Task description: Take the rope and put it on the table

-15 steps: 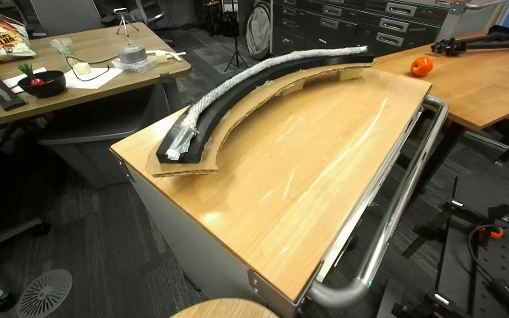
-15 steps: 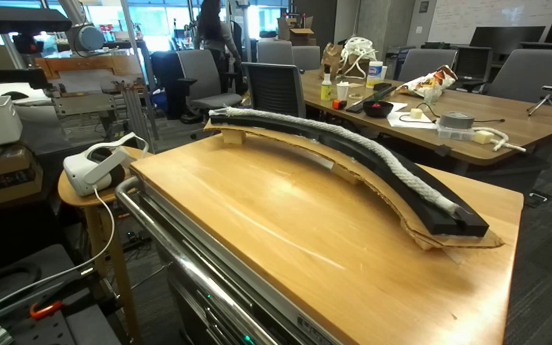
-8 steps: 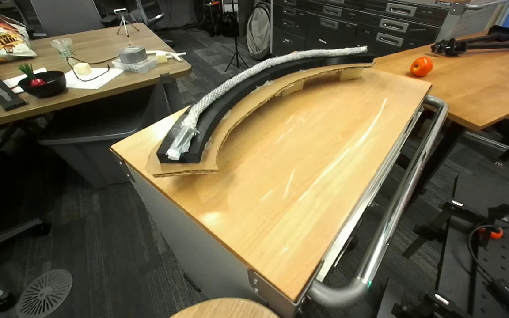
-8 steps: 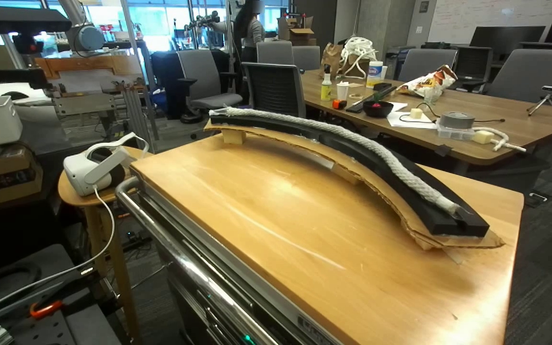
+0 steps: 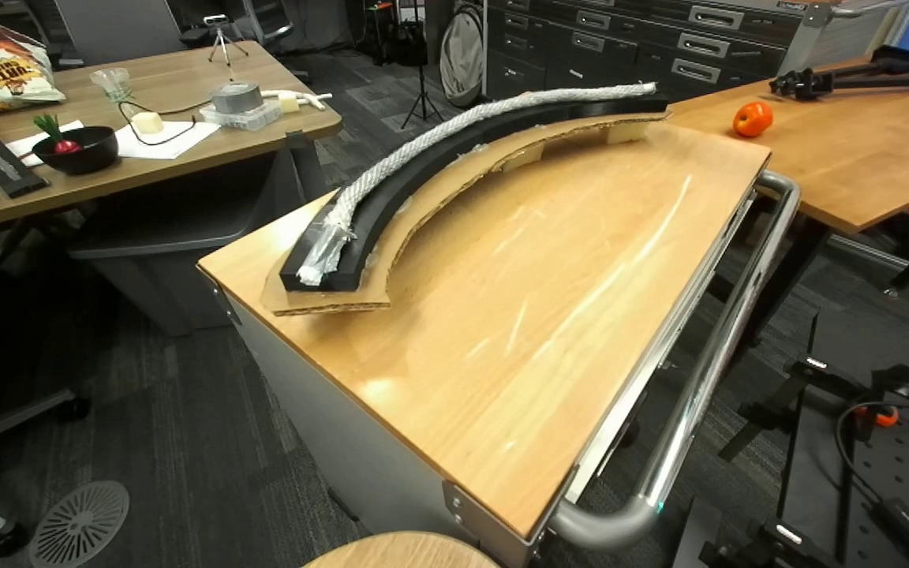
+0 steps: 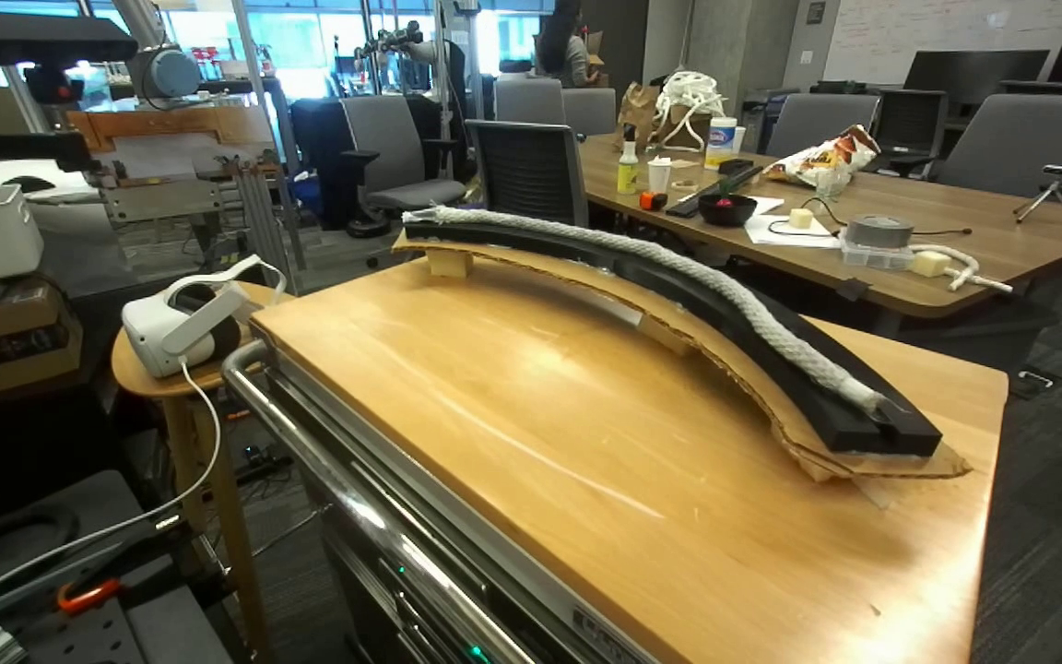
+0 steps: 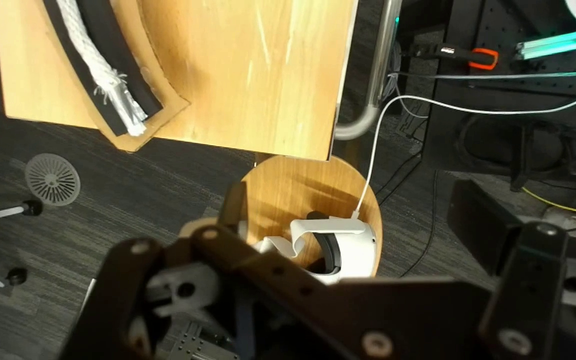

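Rope lies along the curved black tray, ahead of the end effector and off to its left in the wrist view, well apart from it, taped end nearest. Tray and cardboard come between the rope and the desk, so it is not yet down on the wood. The jaws stand wide apart with nothing held; a round stool and a white headset show beyond the gap.

Over the last second, rope, tray and desk have not shifted in either exterior view. The only change I find there is the person, who has moved along in the background. The end effector is outside both exterior views, so I cannot tell whether it has moved.

For the task, I judge this means no progress on the rope: the approach is still to be made, forward and left of the end effector. If the tape also grips the tray, a pull could drag both.
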Motion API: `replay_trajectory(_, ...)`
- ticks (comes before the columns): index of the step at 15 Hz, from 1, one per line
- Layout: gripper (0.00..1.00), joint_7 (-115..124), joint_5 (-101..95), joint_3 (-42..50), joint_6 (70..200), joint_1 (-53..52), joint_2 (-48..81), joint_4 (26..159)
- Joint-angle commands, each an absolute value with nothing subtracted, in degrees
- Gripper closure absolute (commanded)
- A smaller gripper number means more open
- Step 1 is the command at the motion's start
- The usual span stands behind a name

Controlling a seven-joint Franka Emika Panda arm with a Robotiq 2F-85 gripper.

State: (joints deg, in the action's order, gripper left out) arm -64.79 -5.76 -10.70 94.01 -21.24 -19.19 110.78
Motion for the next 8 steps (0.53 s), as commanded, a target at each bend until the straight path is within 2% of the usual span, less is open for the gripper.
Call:
replay_trajectory(1, 0.0, -64.52, -8.0, -10.74, 102.24, -18.87, -16.61, 110.72)
replay_trajectory(8, 0.0, -65.01, -8.32, -8.38, 109.76, -12.75, 0.09, 101.77)
